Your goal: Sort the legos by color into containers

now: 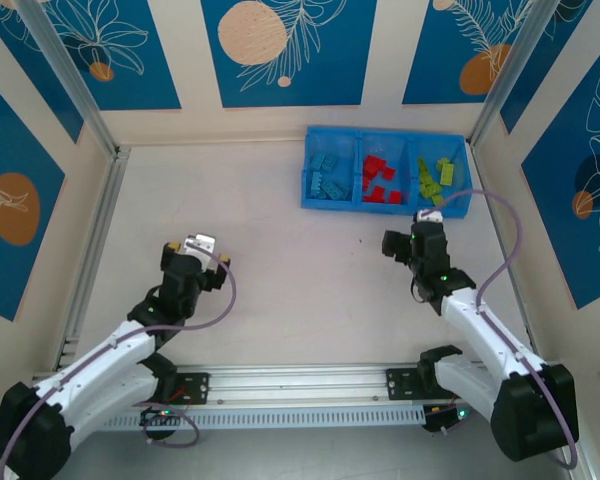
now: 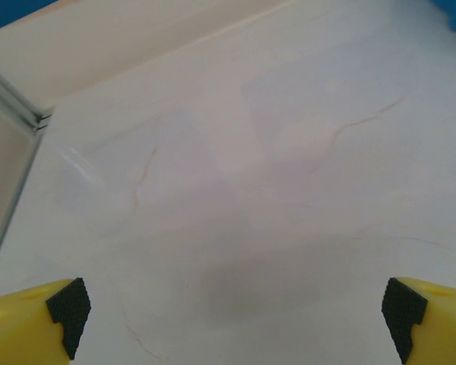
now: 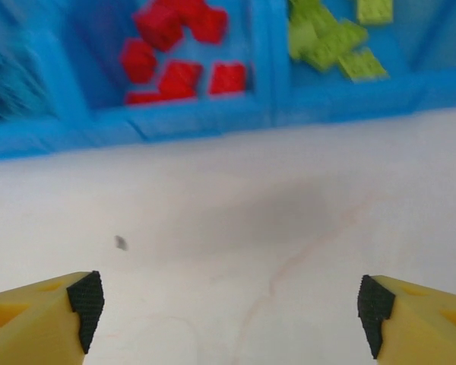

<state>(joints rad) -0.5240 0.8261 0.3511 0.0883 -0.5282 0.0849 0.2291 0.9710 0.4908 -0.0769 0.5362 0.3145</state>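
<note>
Top camera high, looking down, wrist cameras low over table (image 1: 280, 230), right wrist shares tray (image 3: 197, 122)

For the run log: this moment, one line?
left end effector open, empty | right end effector open, empty | tray: blue legos, red legos, green legos separated

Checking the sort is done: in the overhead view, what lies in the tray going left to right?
light blue legos → red legos → lime green legos

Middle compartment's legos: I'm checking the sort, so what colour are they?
Red; the legos show best in the right wrist view.
</note>
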